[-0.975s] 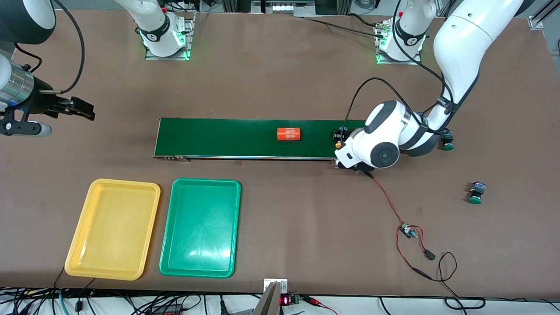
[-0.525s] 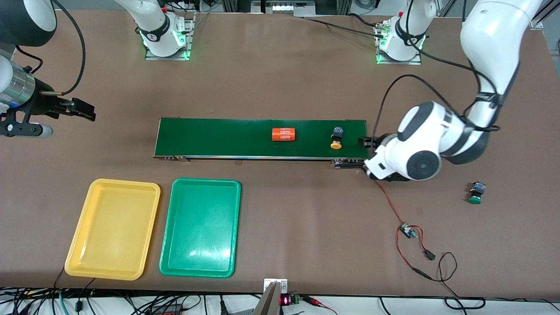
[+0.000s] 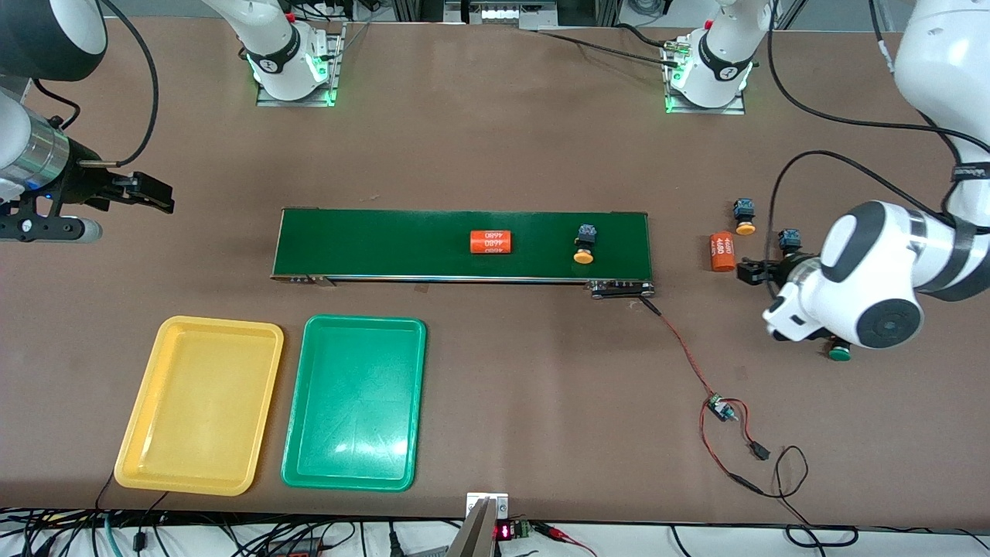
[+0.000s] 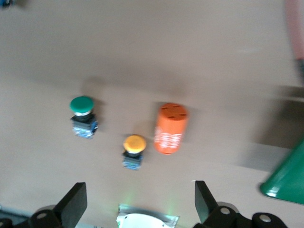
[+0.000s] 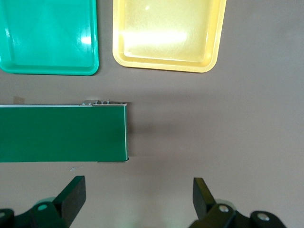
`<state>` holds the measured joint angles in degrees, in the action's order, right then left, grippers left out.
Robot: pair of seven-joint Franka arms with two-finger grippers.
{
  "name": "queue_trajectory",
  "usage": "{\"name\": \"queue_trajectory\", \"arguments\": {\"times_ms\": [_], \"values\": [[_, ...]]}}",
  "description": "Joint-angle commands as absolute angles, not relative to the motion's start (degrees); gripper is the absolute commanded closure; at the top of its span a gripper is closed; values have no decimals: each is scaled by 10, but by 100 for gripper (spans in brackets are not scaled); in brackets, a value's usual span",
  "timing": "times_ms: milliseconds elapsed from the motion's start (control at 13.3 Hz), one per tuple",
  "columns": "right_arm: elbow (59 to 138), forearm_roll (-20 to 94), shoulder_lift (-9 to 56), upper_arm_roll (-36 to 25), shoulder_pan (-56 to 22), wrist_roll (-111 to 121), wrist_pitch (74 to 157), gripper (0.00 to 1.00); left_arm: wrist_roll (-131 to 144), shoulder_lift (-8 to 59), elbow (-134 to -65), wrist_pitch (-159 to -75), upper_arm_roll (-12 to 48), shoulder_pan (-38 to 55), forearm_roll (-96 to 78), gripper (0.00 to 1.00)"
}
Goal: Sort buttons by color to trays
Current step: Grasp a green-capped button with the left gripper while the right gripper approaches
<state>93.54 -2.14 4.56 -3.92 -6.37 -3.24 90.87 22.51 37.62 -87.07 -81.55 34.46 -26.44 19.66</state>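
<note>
— Where are the buttons?

— One yellow button (image 3: 585, 246) lies on the conveyor belt (image 3: 387, 244), toward the left arm's end of it. An orange cylinder (image 3: 490, 241) lies on the belt too, closer to its middle. The second yellow button (image 3: 744, 218) (image 4: 134, 149) is on the surface (image 3: 495, 155) off that end of the belt. Just beside it lie another orange cylinder (image 3: 722, 252) (image 4: 171, 128) and a green button (image 3: 789, 240) (image 4: 83, 114).

— And the other green one?

— The second green button (image 3: 838, 354) is nearer the front camera than that group. Only its cap shows from under the left arm's wrist.

— What is the left hand doing?

— The left hand (image 3: 754, 272) (image 4: 138, 186) hangs over the surface beside the cylinder that lies off the belt. Its fingers (image 4: 71, 209) are spread wide and hold nothing.

— The right one?

— The right hand (image 3: 155, 197) (image 5: 137, 183) waits over the surface off the belt's end toward the right arm. Its fingers are also wide apart, with nothing between them.

— The trays?

— The yellow tray (image 3: 199, 402) (image 5: 168, 33) and the green tray (image 3: 354, 402) (image 5: 47, 35) sit side by side, nearer the front camera than the belt. The yellow one is closer to the right arm's end of the surface.
</note>
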Motion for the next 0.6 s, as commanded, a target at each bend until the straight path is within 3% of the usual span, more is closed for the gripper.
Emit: {"name": "queue_trajectory", "arguments": {"times_ms": [0, 300, 525], "values": [[927, -14, 48, -40, -71, -23, 900, 0, 216, 375, -938, -840, 351, -300, 263, 0], [935, -1, 26, -38, -75, -22, 882, 0, 140, 370, -1026, -950, 352, -387, 288, 0], [983, 3, -15, -35, -74, -23, 889, 0, 127, 355, -1112, -1045, 352, -438, 289, 3]]}}
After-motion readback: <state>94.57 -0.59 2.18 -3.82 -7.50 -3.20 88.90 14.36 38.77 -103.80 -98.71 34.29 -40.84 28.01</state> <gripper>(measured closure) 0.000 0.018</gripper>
